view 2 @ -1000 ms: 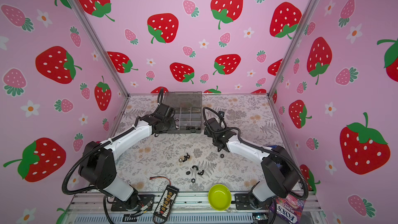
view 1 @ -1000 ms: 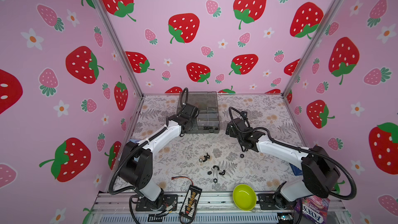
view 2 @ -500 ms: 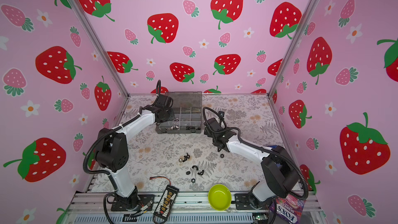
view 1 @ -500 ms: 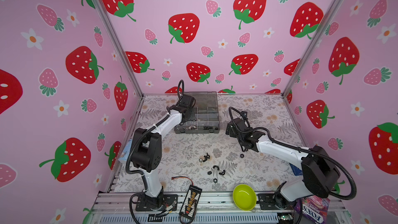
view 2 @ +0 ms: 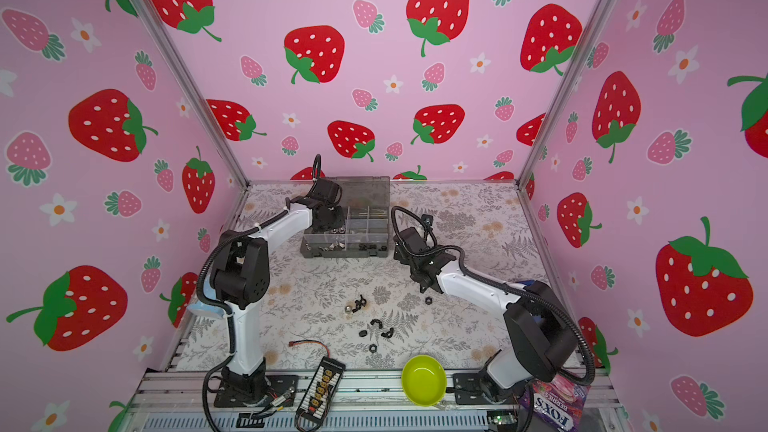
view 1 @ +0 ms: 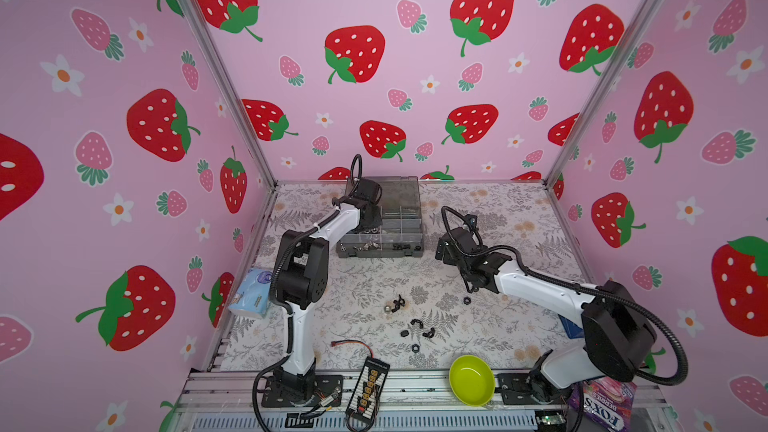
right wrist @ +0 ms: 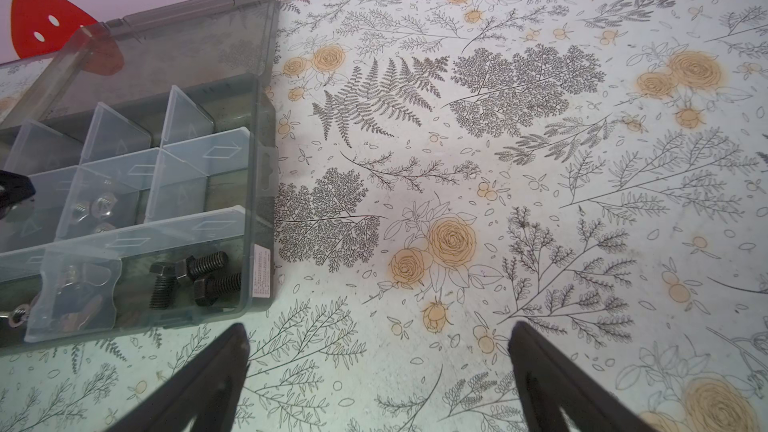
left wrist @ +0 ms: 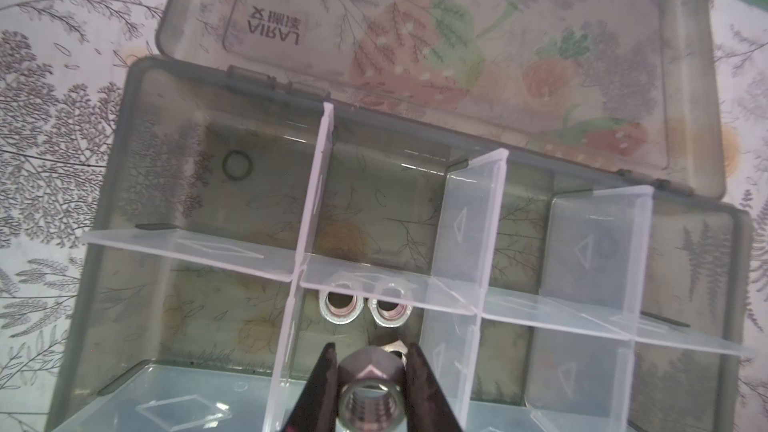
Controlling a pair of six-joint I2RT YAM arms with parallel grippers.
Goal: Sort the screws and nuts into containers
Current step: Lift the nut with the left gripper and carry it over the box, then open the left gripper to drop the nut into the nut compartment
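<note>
The smoky-grey organizer box [view 1: 380, 252] [view 2: 345, 252] lies with its lid open at the back of the table. My left gripper [left wrist: 371, 353] [view 1: 371, 222] hangs over one of its containers, shut on a silver hex nut [left wrist: 370, 384]. Three more silver nuts [left wrist: 338, 309] lie in that container below it. Three black screws [right wrist: 195, 280] rest in the front corner container. Loose black and silver nuts [view 1: 399, 303] [view 2: 376, 326] are scattered mid-table, one black nut [view 1: 466, 300] apart from them. My right gripper [right wrist: 379, 328] [view 1: 442, 249] stands open over bare table beside the box.
A lime-green bowl [view 1: 471, 380], a red-and-black wire [view 1: 349, 343] and a black connector board [view 1: 368, 384] sit at the front edge. A blue-white pack [view 1: 251, 292] leans by the left wall. A purple candy bag [view 1: 602, 405] lies at the front right.
My left arm has reached further back over the box, carrying the silver nut above the left containers. The right arm has not moved.
</note>
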